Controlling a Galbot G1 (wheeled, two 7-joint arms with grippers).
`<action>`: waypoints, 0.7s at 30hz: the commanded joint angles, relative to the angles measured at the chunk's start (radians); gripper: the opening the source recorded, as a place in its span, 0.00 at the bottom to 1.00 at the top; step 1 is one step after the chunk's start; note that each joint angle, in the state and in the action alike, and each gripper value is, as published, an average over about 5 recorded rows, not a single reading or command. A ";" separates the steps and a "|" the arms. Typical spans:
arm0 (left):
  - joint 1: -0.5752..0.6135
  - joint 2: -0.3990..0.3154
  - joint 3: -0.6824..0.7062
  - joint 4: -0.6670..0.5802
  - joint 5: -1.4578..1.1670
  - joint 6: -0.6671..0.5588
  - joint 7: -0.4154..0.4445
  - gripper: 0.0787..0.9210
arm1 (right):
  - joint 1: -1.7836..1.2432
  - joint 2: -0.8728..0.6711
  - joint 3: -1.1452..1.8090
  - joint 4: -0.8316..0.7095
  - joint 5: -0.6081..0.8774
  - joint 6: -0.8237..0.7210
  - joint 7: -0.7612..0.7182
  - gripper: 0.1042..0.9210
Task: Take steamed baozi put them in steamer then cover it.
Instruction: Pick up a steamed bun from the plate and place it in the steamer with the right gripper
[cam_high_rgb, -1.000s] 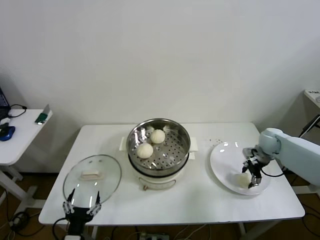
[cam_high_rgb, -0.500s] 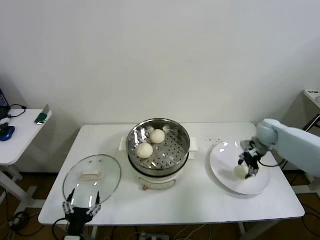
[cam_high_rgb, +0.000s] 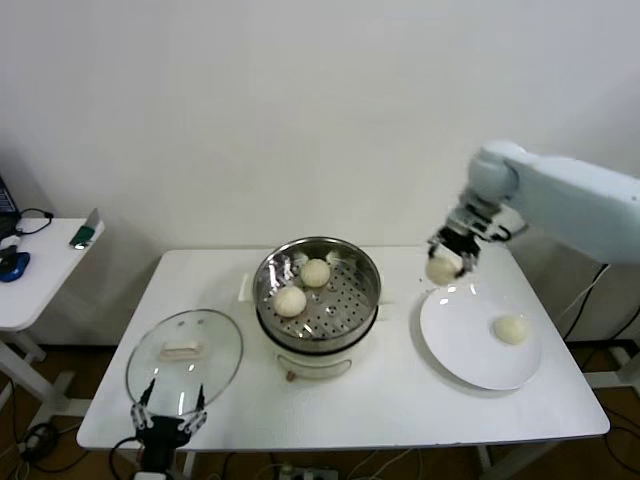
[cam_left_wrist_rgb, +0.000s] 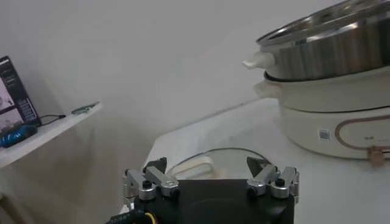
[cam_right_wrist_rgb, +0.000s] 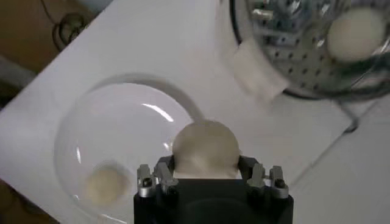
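- Head view: right gripper (cam_high_rgb: 443, 262) is raised above the bench (cam_high_rgb: 400, 395), between steamer (cam_high_rgb: 318, 290) and plate (cam_high_rgb: 480, 335), jaws clamped on a bun (cam_high_rgb: 441, 269). Two buns (cam_high_rgb: 291, 300) lie in the steamer, on its perforated floor. One more bun (cam_high_rgb: 511, 329) sits on the plate's right part. Lid (cam_high_rgb: 185, 358) lies flat on the bench, left of the steamer. Left gripper (cam_high_rgb: 167, 415) is parked at the bench's front edge just before the lid, jaws wide, holding nothing.
- Left wrist view: left gripper (cam_left_wrist_rgb: 210, 181) jaws wide apart; lid (cam_left_wrist_rgb: 207, 163) just beyond them, steamer (cam_left_wrist_rgb: 332, 49) on its cream base farther off.
- Right wrist view: right gripper (cam_right_wrist_rgb: 209, 178) jaws grip the bun (cam_right_wrist_rgb: 206, 146) from both sides, above the plate (cam_right_wrist_rgb: 116, 137); other bun (cam_right_wrist_rgb: 105, 184) lies on the plate; steamer (cam_right_wrist_rgb: 304, 55) with one bun (cam_right_wrist_rgb: 355, 33) near.
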 joint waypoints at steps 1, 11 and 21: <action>0.001 -0.004 0.001 -0.003 -0.001 0.001 0.001 0.88 | 0.150 0.181 -0.006 0.087 -0.054 0.177 -0.024 0.71; -0.010 -0.013 -0.013 -0.021 -0.026 0.009 0.002 0.88 | -0.062 0.402 0.094 0.054 -0.277 0.248 -0.015 0.71; -0.018 -0.009 -0.020 -0.001 -0.040 -0.001 0.002 0.88 | -0.203 0.527 0.076 0.007 -0.331 0.281 -0.002 0.72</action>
